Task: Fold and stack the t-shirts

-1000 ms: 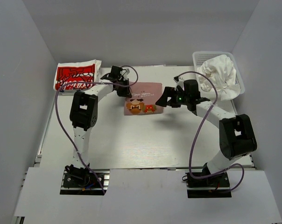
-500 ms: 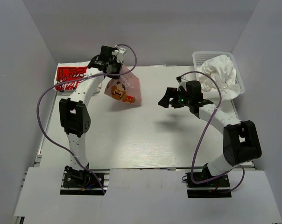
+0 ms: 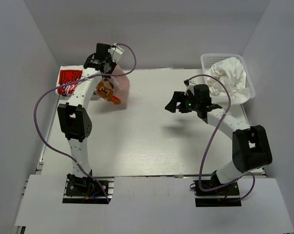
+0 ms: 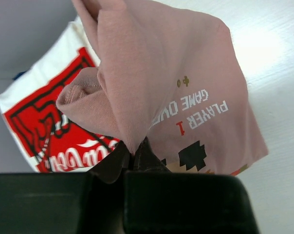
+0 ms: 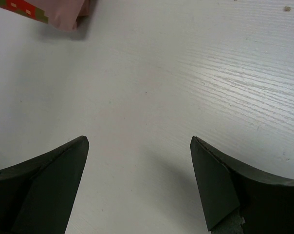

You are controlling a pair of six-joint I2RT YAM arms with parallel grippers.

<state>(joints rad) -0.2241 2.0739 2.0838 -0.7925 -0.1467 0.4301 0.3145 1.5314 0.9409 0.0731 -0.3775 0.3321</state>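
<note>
Tabletop carries a mesh basket of crumpled white tees at far right, waiting their turn, and the folded red-logo tee at far left as the stack's base. My left gripper is clamped on a bunched edge of the dusty-pink tee, dangling it partly over that base, I judge to lay it on top; my right gripper hovers mid-table, fingers spread, empty.
</note>
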